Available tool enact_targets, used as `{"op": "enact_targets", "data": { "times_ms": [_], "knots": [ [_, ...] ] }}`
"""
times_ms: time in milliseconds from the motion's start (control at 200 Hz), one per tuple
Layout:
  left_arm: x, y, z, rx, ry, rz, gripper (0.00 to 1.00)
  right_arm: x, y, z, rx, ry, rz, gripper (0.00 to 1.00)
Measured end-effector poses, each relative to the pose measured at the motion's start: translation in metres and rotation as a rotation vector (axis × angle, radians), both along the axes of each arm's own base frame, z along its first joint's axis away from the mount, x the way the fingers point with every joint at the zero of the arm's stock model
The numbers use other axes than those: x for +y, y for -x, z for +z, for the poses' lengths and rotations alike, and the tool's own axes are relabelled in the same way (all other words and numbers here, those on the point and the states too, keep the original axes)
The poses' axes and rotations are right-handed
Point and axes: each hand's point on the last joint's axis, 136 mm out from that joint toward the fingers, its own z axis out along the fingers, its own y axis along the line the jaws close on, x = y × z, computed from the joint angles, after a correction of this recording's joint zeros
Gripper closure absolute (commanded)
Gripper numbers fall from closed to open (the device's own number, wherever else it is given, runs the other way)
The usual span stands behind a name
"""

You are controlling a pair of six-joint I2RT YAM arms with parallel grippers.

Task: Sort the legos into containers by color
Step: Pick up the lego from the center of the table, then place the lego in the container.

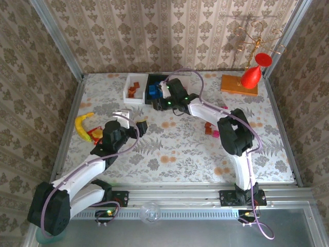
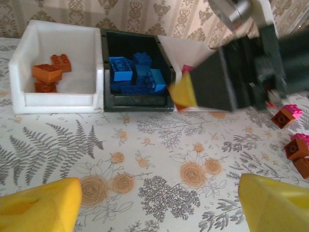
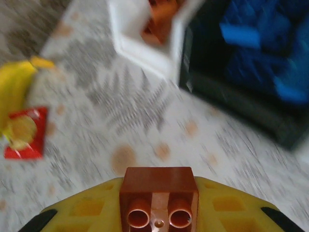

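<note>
Risk: right gripper [image 3: 159, 212], clamped on a brown brick [image 3: 158, 186], hovers by the black bin [image 2: 135, 102]; releasing short of the left white bin [image 2: 58, 101] would missort it. Left gripper [image 1: 132, 121] stands wide, empty.

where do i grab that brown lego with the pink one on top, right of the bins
Probably from straight above, jaws across the flat side walls of the brown lego, below the pink one. It sits apart on the table, so both sides look free.
</note>
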Motion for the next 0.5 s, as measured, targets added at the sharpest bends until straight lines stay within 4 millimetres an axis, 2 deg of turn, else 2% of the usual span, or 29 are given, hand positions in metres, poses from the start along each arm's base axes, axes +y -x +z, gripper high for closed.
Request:
{"op": "enact_targets", "data": {
  "times_ms": [100,220,310,390,500],
  "knots": [
    [0.003,0.001,0.002,-0.007,0.01,0.017,0.15,0.032,-0.031,0.013,-0.068,-0.079,-0.013,0.65],
    [0.005,0.0,0.005,-0.013,0.015,0.028,0.15,0.057,-0.068,0.009,-0.111,-0.13,-0.064,0.64],
    [0.007,0.001,0.004,-0.013,0.018,0.034,0.15,0.069,-0.094,0.002,-0.134,-0.154,-0.102,0.62],
    [0.009,0.001,0.003,-0.013,0.017,0.04,0.15,0.076,-0.113,-0.006,-0.152,-0.165,-0.131,0.56],
    [0.01,0.001,0.004,-0.017,0.019,0.043,0.15,0.079,-0.125,-0.011,-0.17,-0.165,-0.155,0.43]
  ]
}}
